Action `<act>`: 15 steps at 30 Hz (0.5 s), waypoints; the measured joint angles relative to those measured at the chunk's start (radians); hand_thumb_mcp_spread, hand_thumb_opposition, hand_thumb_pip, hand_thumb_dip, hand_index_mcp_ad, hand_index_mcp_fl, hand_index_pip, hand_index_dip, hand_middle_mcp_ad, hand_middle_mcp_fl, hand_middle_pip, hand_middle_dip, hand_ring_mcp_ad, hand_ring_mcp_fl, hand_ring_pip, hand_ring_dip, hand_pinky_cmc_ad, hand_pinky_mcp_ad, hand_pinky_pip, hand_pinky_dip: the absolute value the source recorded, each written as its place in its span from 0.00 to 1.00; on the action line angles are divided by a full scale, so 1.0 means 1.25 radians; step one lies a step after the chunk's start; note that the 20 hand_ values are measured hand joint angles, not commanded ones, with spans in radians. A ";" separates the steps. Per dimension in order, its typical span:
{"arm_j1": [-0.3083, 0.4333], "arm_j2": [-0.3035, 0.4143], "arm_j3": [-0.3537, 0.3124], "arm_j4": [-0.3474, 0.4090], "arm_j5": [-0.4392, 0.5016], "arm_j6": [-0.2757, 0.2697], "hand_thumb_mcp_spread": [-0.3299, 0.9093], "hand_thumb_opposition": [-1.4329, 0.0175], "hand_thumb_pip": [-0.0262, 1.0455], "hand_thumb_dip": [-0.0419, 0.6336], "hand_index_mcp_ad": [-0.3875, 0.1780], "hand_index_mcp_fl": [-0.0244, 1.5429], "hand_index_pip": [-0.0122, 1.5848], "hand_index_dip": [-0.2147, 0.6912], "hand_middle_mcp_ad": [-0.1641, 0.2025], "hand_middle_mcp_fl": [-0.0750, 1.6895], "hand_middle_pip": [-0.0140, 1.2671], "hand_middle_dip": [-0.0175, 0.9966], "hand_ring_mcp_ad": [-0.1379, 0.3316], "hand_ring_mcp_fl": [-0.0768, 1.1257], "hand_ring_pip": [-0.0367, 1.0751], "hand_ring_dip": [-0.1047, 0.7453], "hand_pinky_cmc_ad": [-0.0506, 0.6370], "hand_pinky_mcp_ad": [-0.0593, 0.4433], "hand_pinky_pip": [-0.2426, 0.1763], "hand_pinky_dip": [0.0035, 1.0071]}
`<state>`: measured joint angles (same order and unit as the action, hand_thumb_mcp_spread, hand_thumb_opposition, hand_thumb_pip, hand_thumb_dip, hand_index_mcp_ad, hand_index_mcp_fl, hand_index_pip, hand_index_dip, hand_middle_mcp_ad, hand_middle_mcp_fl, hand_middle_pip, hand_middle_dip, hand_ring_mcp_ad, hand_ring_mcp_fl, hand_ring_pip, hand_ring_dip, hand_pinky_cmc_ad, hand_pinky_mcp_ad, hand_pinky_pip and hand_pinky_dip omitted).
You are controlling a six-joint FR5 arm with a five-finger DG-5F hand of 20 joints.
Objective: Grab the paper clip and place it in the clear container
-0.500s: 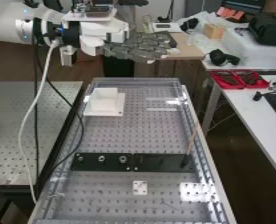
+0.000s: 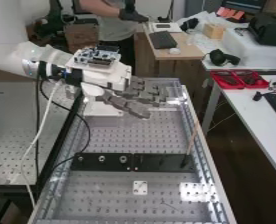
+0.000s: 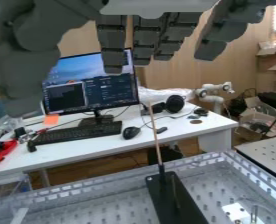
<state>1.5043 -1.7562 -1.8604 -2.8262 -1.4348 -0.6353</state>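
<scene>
Down and away from the hand, fingers loosely straight and empty, lies a black strip; paper clip grab and container drop both look undone.

A monitor stands behind the keyboard on a desk.

The perforated bench carries black plates and white pieces.
</scene>
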 joint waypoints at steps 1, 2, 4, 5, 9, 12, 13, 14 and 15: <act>-0.007 -0.008 -0.004 0.011 0.001 0.002 0.59 0.57 0.45 0.32 0.46 0.19 0.13 0.29 0.40 0.07 0.09 0.13 0.26 0.07 0.10 0.20 0.39 0.41 0.51 0.22; -0.010 -0.011 -0.006 0.014 0.001 0.003 0.59 0.56 0.45 0.32 0.46 0.20 0.15 0.30 0.40 0.07 0.09 0.14 0.27 0.07 0.10 0.20 0.40 0.42 0.51 0.22; -0.019 -0.023 -0.010 0.025 0.002 0.003 0.60 0.55 0.46 0.33 0.46 0.22 0.18 0.30 0.40 0.09 0.09 0.14 0.28 0.07 0.10 0.20 0.44 0.44 0.51 0.24; -0.025 -0.031 -0.012 0.032 0.002 0.003 0.60 0.54 0.47 0.32 0.47 0.22 0.20 0.30 0.40 0.10 0.09 0.15 0.30 0.06 0.11 0.20 0.44 0.47 0.51 0.24; -0.047 -0.062 -0.014 0.046 0.001 0.002 0.61 0.50 0.47 0.35 0.47 0.22 0.31 0.30 0.39 0.10 0.10 0.16 0.32 0.07 0.11 0.22 0.48 0.52 0.52 0.26; -0.065 -0.091 -0.010 0.052 -0.004 0.003 0.60 0.49 0.47 0.36 0.47 0.22 0.40 0.30 0.40 0.10 0.09 0.17 0.33 0.07 0.11 0.22 0.51 0.51 0.52 0.26; -0.071 -0.100 -0.009 0.055 -0.006 0.002 0.60 0.49 0.47 0.37 0.47 0.22 0.43 0.30 0.40 0.10 0.10 0.17 0.34 0.07 0.11 0.23 0.50 0.51 0.52 0.26; -0.074 -0.104 -0.008 0.057 -0.007 0.002 0.62 0.49 0.48 0.37 0.47 0.22 0.46 0.31 0.40 0.10 0.10 0.17 0.35 0.07 0.11 0.23 0.50 0.51 0.52 0.26; -0.081 -0.114 -0.006 0.062 -0.010 0.002 0.62 0.48 0.49 0.37 0.47 0.21 0.50 0.31 0.40 0.10 0.10 0.17 0.35 0.07 0.11 0.23 0.50 0.50 0.52 0.26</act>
<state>1.4033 -1.8987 -1.8674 -2.7492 -1.4467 -0.6323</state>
